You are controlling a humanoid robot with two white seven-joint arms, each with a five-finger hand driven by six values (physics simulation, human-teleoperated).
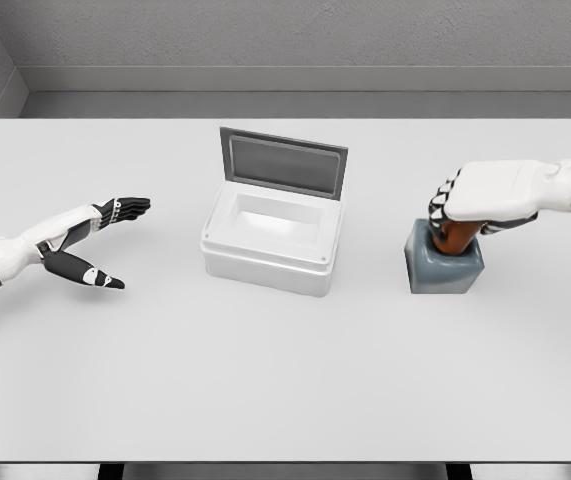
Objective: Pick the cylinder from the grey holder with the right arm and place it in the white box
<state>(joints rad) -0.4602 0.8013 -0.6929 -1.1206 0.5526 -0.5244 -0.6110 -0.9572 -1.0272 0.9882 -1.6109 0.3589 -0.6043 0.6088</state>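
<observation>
Head view: white table (285, 400) filling most of the frame, grey wall and floor strip at the far edge. White box (273, 245) at centre, lid (283, 165) tilted up and back on its far side, cavity bare. Grey holder (445, 268) well apart to the right of it. Right hand (475, 200) down over the holder, fingers (443, 203) curled around the cylinder (455, 237), apparently gripping it. Only 1 short brown-orange stretch of cylinder showing between hand and holder, smooth and dark, lower end seated inside the holder. Left hand (90, 245) resting low at the left, fingers straight and spread, holding nothing.

Likely risks: crooked pull jamming the cylinder and dragging the light holder up with it; loose grip letting it slide; on the way left, clipping the raised lid or the box rim.
</observation>
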